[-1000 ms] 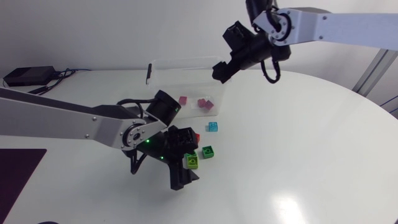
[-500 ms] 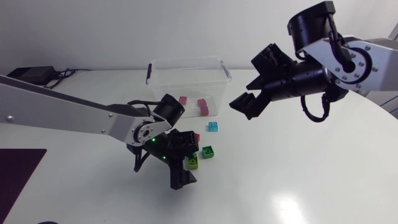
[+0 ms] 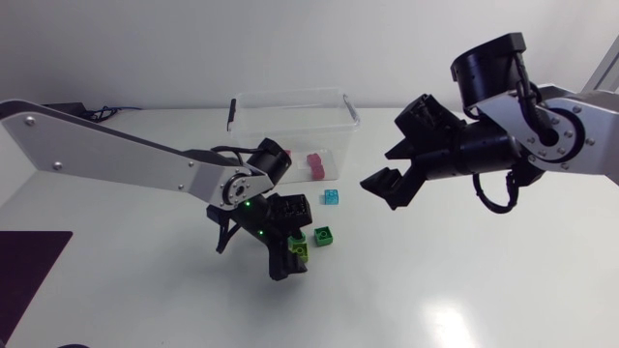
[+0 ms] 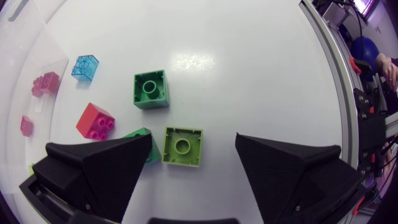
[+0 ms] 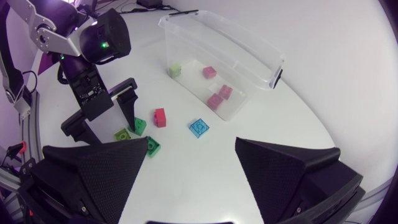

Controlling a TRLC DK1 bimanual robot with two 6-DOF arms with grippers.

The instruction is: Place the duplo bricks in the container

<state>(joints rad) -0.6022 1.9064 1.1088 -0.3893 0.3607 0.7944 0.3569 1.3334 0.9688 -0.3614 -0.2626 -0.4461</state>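
The left gripper (image 4: 194, 142) hangs low over the table (image 3: 464, 280) with its jaws wide. A lime brick (image 4: 182, 147) lies between its fingers, and whether either touches it cannot be told. One finger covers most of a covered brick (image 4: 140, 133), also green. A green brick (image 4: 150, 89), red brick (image 4: 95, 121) and blue brick (image 4: 84, 67) lie just ahead. Pink bricks (image 4: 45, 83) sit in the container (image 3: 334, 108), blurred by its wall. The right gripper (image 5: 193, 149) hovers well apart, jaws wide, empty.
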